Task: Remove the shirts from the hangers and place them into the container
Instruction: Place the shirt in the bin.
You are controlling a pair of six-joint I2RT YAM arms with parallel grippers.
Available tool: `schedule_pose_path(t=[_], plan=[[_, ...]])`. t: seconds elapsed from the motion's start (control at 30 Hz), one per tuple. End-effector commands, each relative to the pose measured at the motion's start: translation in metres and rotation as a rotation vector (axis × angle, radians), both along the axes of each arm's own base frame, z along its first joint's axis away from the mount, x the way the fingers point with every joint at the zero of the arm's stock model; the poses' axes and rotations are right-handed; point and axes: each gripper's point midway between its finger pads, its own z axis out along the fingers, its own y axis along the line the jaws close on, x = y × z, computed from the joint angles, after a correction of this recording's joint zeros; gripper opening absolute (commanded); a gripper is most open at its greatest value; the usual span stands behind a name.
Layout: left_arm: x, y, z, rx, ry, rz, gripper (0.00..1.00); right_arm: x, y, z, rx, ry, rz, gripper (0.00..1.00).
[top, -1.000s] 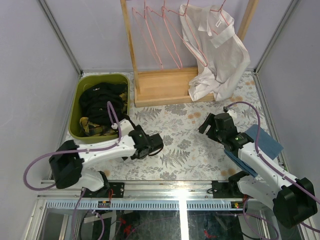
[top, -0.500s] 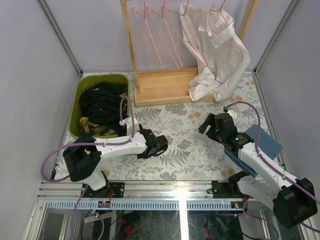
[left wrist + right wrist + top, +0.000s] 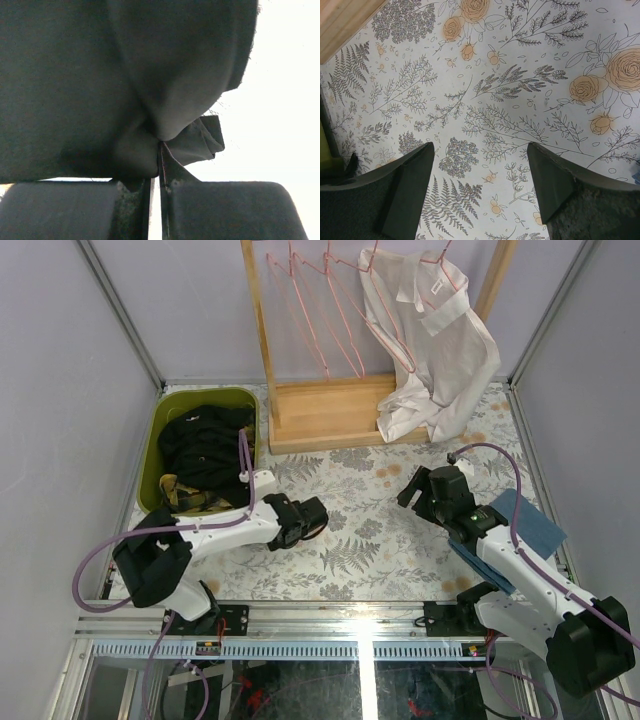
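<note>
The white shirt (image 3: 435, 340) droops lengthwise from its pink hanger (image 3: 405, 362) straight beyond the right gripper (image 3: 479, 165), which is open, empty and the nearer one, while the closed left gripper (image 3: 308, 518) sits well off, with the container (image 3: 148, 465) at its left.

Shirts (image 3: 205, 445) in container (image 3: 205, 396), far left; rack (image 3: 320, 410) behind, right; shirt (image 3: 440, 350) apparently on hanger (image 3: 447, 268).

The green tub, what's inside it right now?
Inside the green tub lies a heap of black shirts, with the yellow-and-black plaid shirt showing at its near end. The clothes cover the tub's bottom, so anything beneath them cannot be seen.
</note>
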Motion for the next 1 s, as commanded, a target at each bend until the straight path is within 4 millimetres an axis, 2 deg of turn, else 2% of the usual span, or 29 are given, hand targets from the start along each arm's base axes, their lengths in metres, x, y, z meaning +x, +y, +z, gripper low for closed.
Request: schedule_pose_path(t=[0.0,0.07,0.17,0.27,0.37,0.5,0.67,0.77,0.87,0.97], plan=[[0.011,-0.026,0.013,-0.052,0.024,-0.110,0.00,0.008,0.004,0.019,0.020,-0.053,-0.002,0.82],[0.013,-0.038,0.025,-0.084,0.041,-0.172,0.00,0.008,0.003,0.021,0.018,-0.057,-0.004,0.83],[0.020,-0.063,0.054,-0.156,0.025,-0.330,0.00,0.009,0.001,0.025,0.011,-0.069,-0.009,0.83],[0.025,-0.081,0.097,-0.230,-0.053,-0.504,0.00,0.010,-0.001,0.028,0.006,-0.081,-0.017,0.83],[0.034,-0.079,0.142,-0.292,-0.148,-0.577,0.00,0.009,-0.002,0.029,0.006,-0.087,-0.019,0.83],[0.053,-0.053,0.175,-0.312,-0.202,-0.555,0.00,0.009,-0.002,0.029,0.015,-0.085,-0.023,0.83],[0.081,-0.006,0.192,-0.281,-0.242,-0.426,0.00,0.008,-0.001,0.030,0.015,-0.080,-0.018,0.83],[0.097,0.025,0.196,-0.259,-0.257,-0.326,0.00,0.007,-0.002,0.030,0.008,-0.085,-0.017,0.83],[0.104,0.060,0.202,-0.226,-0.271,-0.231,0.00,0.007,-0.004,0.032,-0.002,-0.092,-0.015,0.83],[0.099,0.088,0.213,-0.184,-0.273,-0.164,0.00,0.005,-0.008,0.034,-0.023,-0.094,-0.018,0.83]])
